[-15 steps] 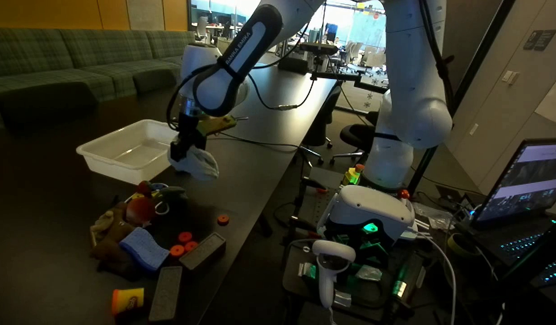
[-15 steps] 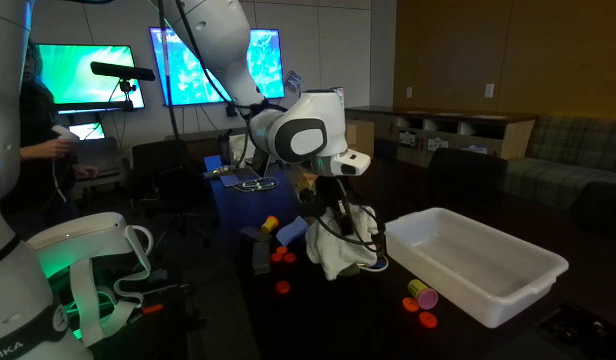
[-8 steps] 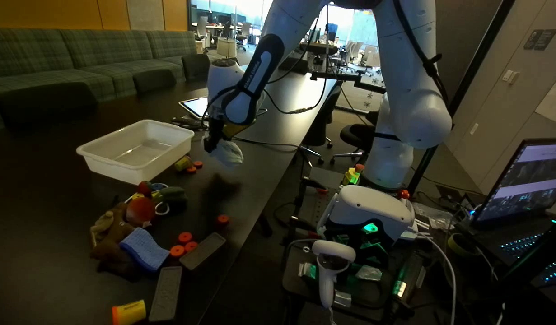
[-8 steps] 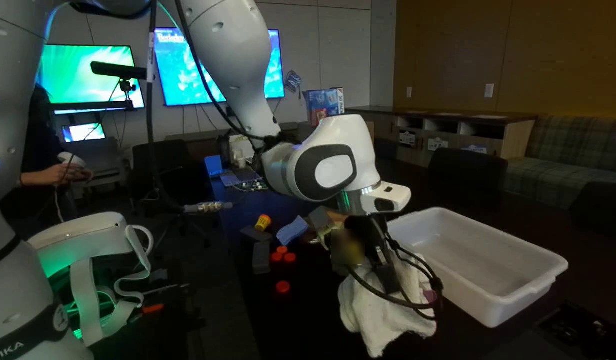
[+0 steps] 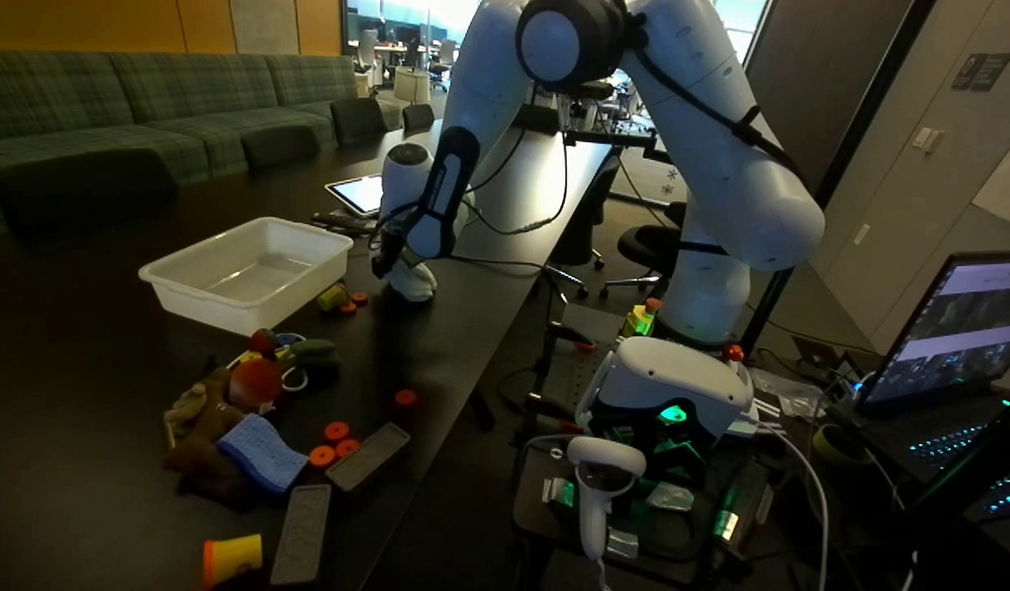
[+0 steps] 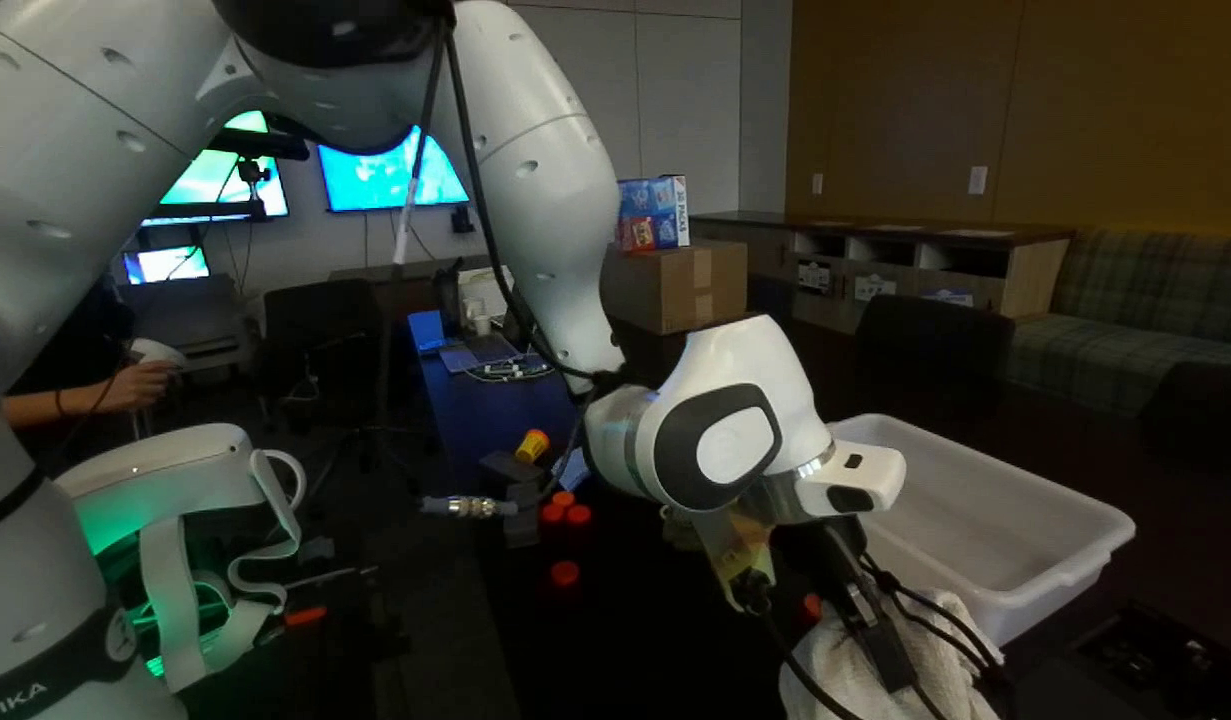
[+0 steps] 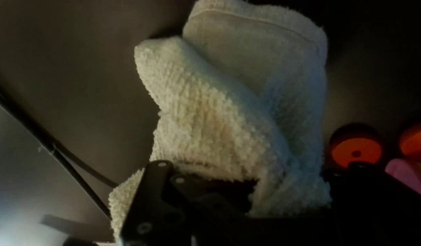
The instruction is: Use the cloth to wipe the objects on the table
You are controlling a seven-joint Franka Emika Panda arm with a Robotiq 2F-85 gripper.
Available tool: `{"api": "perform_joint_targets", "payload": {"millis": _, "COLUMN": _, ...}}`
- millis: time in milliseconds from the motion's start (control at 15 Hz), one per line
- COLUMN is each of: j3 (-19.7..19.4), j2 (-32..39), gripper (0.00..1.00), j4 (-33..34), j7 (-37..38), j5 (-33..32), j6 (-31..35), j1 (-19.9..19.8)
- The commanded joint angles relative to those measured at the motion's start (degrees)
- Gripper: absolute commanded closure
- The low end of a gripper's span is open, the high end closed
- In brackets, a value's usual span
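As the gripper point(image 7: 260, 171) clamps the cloth point(image 7: 203, 112), a tub point(image 7: 406, 175) near it shows pink only in the wrist view.

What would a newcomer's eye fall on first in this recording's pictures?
Most likely the white Franka arm, arching high across both exterior views. In the wrist view, it would be the pale terry cloth, bunched large near the middle. After those, perhaps the white plastic bin on the dark table, and the green-lit VR headset beside that table in both exterior views.
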Motion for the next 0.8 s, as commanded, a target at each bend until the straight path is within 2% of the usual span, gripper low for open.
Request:
{"api": "perform_joint_targets", "payload": {"millis": 0, "j3": 0.17, "j2": 8.00, "gripper": 0.99, "j4": 8.65, "j7": -2.17, "j5": 6.06, "j6": 2.08, "j1": -0.92}}
{"api": "perform_joint_targets", "payload": {"millis": 400, "j3": 3.37, "j2": 13.32, "gripper": 0.99, "j4": 16.57, "j7": -4.10, "j5": 11.29, "j6": 1.02, "j1": -2.66}}
{"api": "perform_joint_targets", "payload": {"millis": 733, "j3": 7.62, "j2": 12.17, "gripper": 0.99, "j4": 16.69, "j7": -6.05, "j5": 12.45, "j6": 1.09, "j1": -3.12}}
